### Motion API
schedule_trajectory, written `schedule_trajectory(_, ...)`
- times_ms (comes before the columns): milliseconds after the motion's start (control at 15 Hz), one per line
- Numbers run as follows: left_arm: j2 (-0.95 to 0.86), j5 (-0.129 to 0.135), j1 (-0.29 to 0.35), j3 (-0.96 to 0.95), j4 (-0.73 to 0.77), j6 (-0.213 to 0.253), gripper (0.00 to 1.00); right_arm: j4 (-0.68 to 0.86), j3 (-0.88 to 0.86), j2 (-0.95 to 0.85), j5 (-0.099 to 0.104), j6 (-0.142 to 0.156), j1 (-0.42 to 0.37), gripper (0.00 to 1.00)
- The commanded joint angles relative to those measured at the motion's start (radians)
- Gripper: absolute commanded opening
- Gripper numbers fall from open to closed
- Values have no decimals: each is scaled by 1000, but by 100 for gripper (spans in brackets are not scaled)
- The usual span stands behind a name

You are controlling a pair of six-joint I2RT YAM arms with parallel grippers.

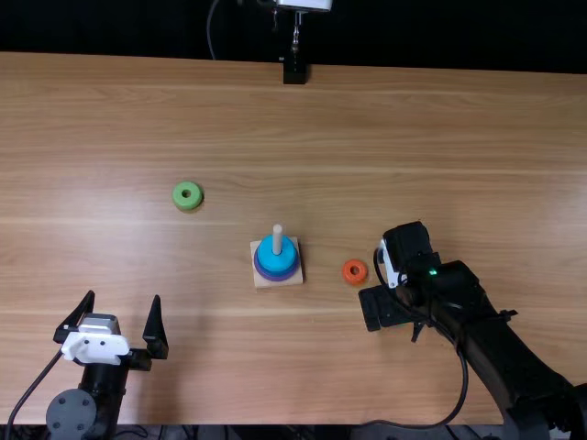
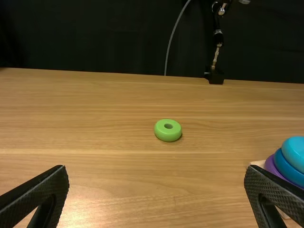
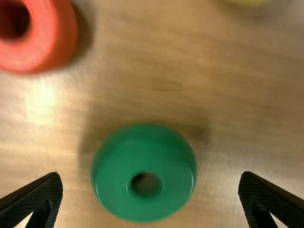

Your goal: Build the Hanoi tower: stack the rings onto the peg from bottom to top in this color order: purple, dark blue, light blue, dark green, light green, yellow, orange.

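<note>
The dark green ring lies on the desk beneath the right gripper, centred between its widely parted fingers.

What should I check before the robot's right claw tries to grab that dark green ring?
1. Purple ring, dark blue ring, light blue ring stacked in that order: ok.
2. Peg top free for another ring: ok.
3. Right claw open: ok.
4. Dark green ring lined up between its fingers: ok, seemingly.
5. Fingers low enough to grip: cannot tell.
6. Orange ring apart from the dark green one: ok.
</note>
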Motion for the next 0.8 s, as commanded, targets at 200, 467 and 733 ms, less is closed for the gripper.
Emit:
schedule_trajectory(200,-11,2,1,-33,-5,4,100,-20,5,12,-5,10,-13,100)
schedule_trajectory(467,-11,2,1,-33,-3,4,100,-9,5,13,-7,12,-11,100)
schedule_trajectory(733,-11,2,1,-33,-5,4,100,-7,14,56,-14,12,-9,100)
